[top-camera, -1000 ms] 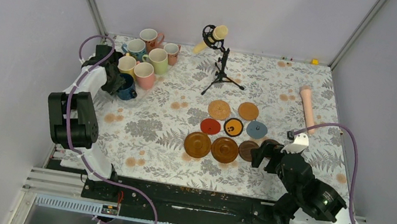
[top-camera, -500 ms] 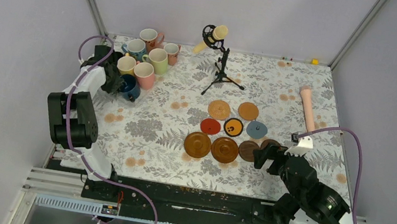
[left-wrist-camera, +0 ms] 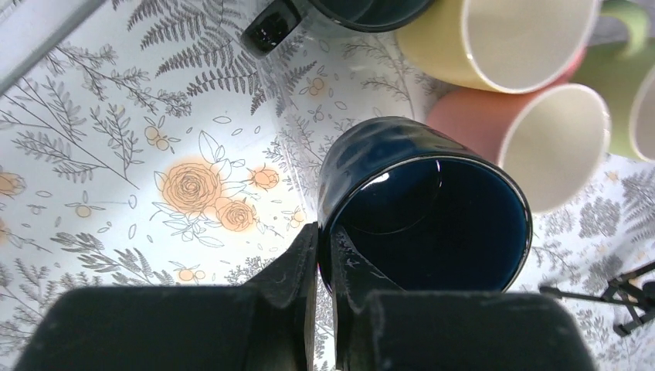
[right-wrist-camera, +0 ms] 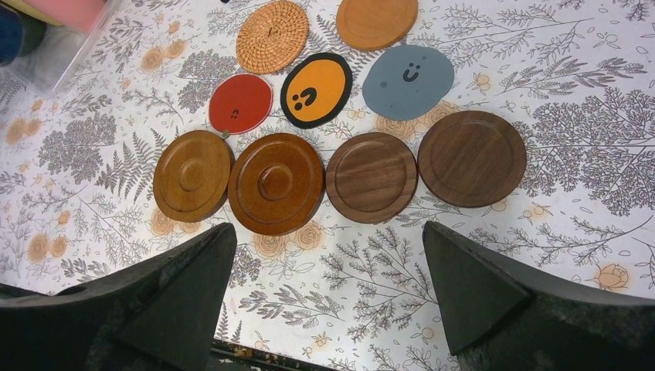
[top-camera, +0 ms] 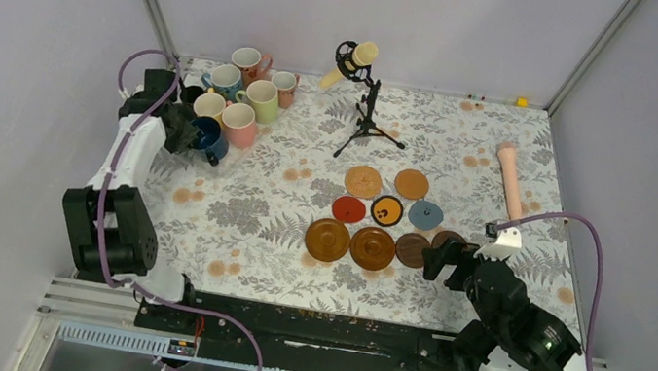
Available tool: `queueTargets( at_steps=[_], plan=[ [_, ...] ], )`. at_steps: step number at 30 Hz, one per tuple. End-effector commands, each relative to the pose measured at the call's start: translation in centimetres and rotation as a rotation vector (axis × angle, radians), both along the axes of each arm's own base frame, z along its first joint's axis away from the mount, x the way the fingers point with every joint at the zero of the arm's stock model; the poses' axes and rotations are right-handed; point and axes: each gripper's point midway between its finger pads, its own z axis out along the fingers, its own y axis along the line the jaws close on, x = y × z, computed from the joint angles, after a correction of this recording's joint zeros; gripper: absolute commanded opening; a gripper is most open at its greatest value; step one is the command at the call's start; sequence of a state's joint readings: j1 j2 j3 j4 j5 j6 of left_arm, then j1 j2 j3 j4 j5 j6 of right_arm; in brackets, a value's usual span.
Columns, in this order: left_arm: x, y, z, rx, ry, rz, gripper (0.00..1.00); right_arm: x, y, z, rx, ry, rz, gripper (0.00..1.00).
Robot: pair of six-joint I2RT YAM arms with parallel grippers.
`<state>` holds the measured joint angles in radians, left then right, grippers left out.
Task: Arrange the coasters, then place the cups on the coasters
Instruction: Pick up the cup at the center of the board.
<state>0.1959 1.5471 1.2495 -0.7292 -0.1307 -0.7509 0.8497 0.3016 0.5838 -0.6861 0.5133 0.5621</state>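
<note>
My left gripper is shut on the near rim of the navy cup, one finger inside and one outside. The other cups cluster behind it: yellow, pink, pale green and light blue. The coasters lie in rows at mid-table: cork, tan wood, red, black-rimmed orange, grey-blue, and several brown wooden ones. My right gripper hangs open over the table just in front of them, holding nothing.
A cream microphone on a black stand stands behind the coasters. A pink cylindrical handle lies at the right. A black mug sits past the navy cup. Grey walls close in the left, back and right sides.
My left gripper has shut on the navy cup's rim, and the arm with the cup has shifted slightly back and left. My right gripper drew a little toward the near right and stays open.
</note>
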Motion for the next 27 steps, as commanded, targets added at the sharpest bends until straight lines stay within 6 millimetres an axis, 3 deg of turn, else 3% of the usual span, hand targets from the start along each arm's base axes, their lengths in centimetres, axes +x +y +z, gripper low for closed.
queueTargets(
  at_steps=[1,3,9,19,27],
  plan=[
    [0.5,-0.5,6.3,0.042,-0.19,-0.096,0.0,0.0,-0.9,1.4,0.026,-0.038,-0.035,0.99],
    [0.2,-1.6,7.1,0.027,-0.216,-0.171,0.0,-0.1,-0.9,1.5,0.03,-0.038,-0.03,0.99],
    [-1.6,-7.8,7.7,-0.017,-0.202,-0.467,0.0,0.0,-1.2,2.0,0.015,-0.05,-0.038,0.99],
    [-7.7,-19.1,8.8,0.05,-0.207,-0.877,0.0,0.0,-1.6,1.5,-0.041,-0.018,-0.049,0.99],
    [-11.6,-24.4,6.8,0.057,-0.157,-1.11,0.0,0.1,-2.2,1.7,-0.033,-0.04,-0.076,0.99]
  ],
)
